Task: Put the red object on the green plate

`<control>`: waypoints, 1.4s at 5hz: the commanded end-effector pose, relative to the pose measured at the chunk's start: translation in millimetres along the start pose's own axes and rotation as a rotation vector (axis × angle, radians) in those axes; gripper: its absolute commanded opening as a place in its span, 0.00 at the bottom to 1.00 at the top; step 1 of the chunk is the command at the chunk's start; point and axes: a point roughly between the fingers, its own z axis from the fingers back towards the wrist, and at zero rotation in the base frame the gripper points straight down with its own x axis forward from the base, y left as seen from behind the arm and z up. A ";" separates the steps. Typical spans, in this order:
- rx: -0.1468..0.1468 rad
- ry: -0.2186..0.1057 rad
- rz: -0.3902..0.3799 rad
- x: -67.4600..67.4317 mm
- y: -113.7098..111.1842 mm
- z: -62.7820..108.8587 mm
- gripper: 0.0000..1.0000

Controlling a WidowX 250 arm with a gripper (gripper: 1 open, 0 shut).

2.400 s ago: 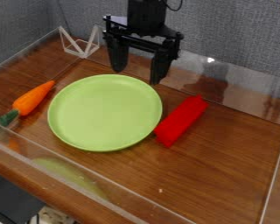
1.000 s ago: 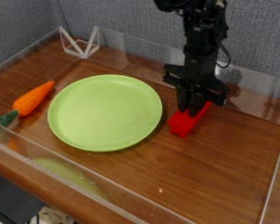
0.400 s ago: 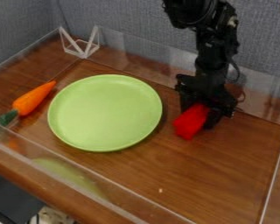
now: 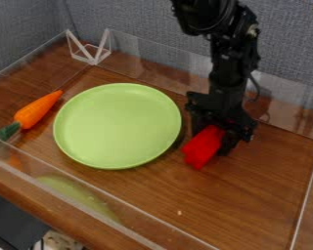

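1. Since the earliest view, the gripper [image 4: 219, 125] has left its place above the plate's far edge and come down onto the red object [image 4: 205, 146]. The bar itself has shifted too: its visible end now lies a little farther from the plate rim and seems tipped, no longer flat and slanting away.
2. The red object sits on the wooden table [image 4: 250, 205], just beside the right rim of the green plate [image 4: 117, 125], not yet on it. Its upper end is hidden behind the gripper.
3. The jaws straddle the bar's upper part and look to be pinching it, though the frame does not settle whether the grip is firm.
4. The bar appears light, rigid and smooth, probably plastic, so it may pivot or slip between the jaws. A hold across its narrow width near the middle would keep it from swinging.
5. An orange carrot [image 4: 38, 107] lies to the plate's left, clear of the work.
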 end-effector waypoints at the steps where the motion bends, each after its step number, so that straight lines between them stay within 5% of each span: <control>1: 0.008 0.004 -0.043 3.1 1.0 4.9 0.00; 3: 0.006 -0.026 -0.126 17.4 -8.1 16.4 0.00; 5: -0.009 -0.068 -0.068 20.5 -1.5 34.4 0.00; 7: -0.014 -0.109 -0.032 29.4 12.8 29.5 0.00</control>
